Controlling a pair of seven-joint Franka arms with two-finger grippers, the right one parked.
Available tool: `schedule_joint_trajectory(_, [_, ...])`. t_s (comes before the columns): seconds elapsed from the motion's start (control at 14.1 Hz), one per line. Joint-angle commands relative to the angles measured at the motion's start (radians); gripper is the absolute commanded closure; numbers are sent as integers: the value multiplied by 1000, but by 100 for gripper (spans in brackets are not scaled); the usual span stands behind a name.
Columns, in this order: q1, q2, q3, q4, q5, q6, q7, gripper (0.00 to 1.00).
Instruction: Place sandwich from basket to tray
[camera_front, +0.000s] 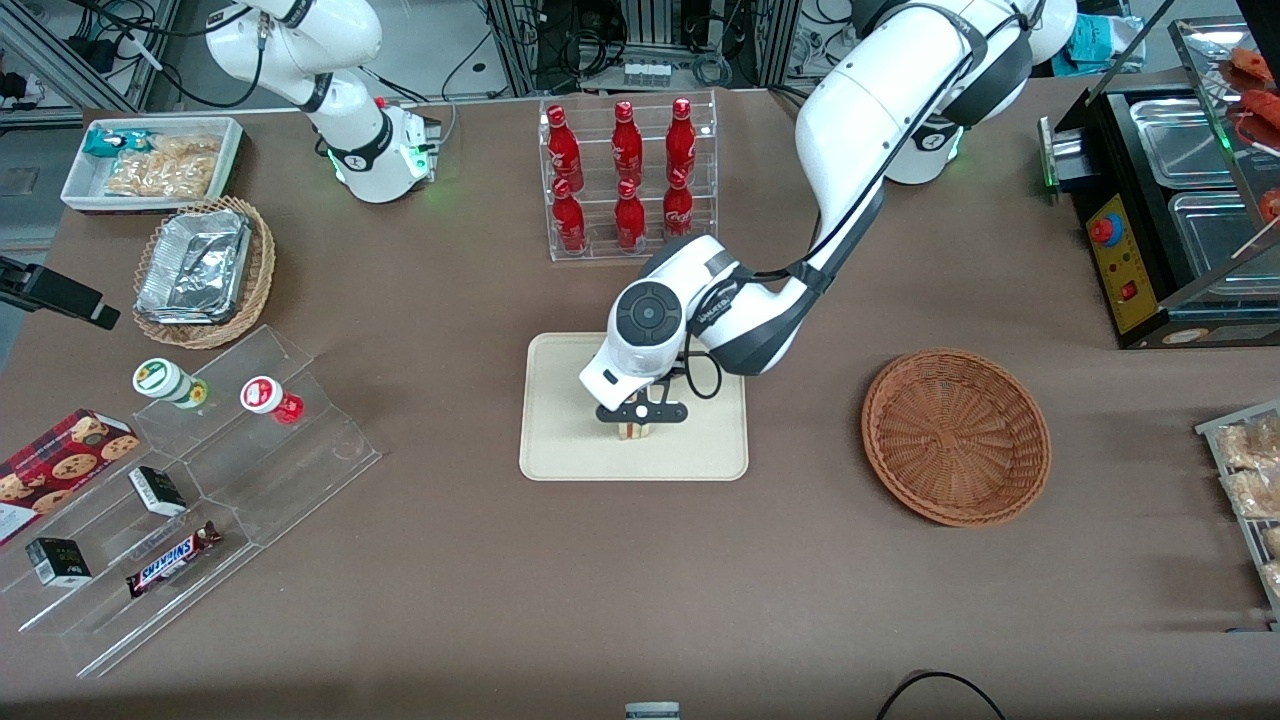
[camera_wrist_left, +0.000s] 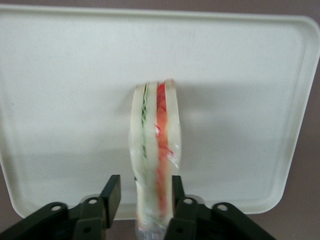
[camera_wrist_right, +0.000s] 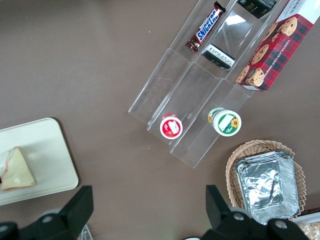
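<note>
The sandwich (camera_front: 633, 430) stands on its edge on the cream tray (camera_front: 560, 445), near the tray's middle. In the left wrist view the sandwich (camera_wrist_left: 155, 135) shows green and red filling layers against the tray (camera_wrist_left: 65, 100). My left gripper (camera_front: 640, 424) is low over the tray and straddles the sandwich. The gripper (camera_wrist_left: 144, 187) is open: one finger (camera_wrist_left: 112, 192) stands clear of the bread, the other is close against it. The reddish-brown basket (camera_front: 955, 435) lies empty toward the working arm's end. The right wrist view shows the sandwich (camera_wrist_right: 15, 170) on the tray (camera_wrist_right: 50, 150).
A clear rack of red bottles (camera_front: 625, 180) stands farther from the front camera than the tray. A clear stepped stand (camera_front: 230, 430) with snacks, a tan wicker basket of foil containers (camera_front: 205, 270) and a white snack bin (camera_front: 150, 160) lie toward the parked arm's end. A black appliance (camera_front: 1170, 200) stands at the working arm's end.
</note>
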Motion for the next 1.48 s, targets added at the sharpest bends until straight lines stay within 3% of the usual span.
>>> schedule_joint_trajectory(0.0, [15,-23,7,77,22,-49,-34,0])
schedule_joint_trajectory(0.14, [46,-92,10,86,25,-143,-32,0])
schedule_joint_trajectory(0.35, [173,-235,7,72,16,-339,26,0])
schedule_joint_trajectory(0.57, [352,-362,3,10,-54,-485,267,0])
schedule_joint_trajectory(0.99, [641,-537,7,-58,-44,-680,628,0])
schedule_joint_trajectory(1.41, [666,-622,-4,-49,-54,-764,652,0])
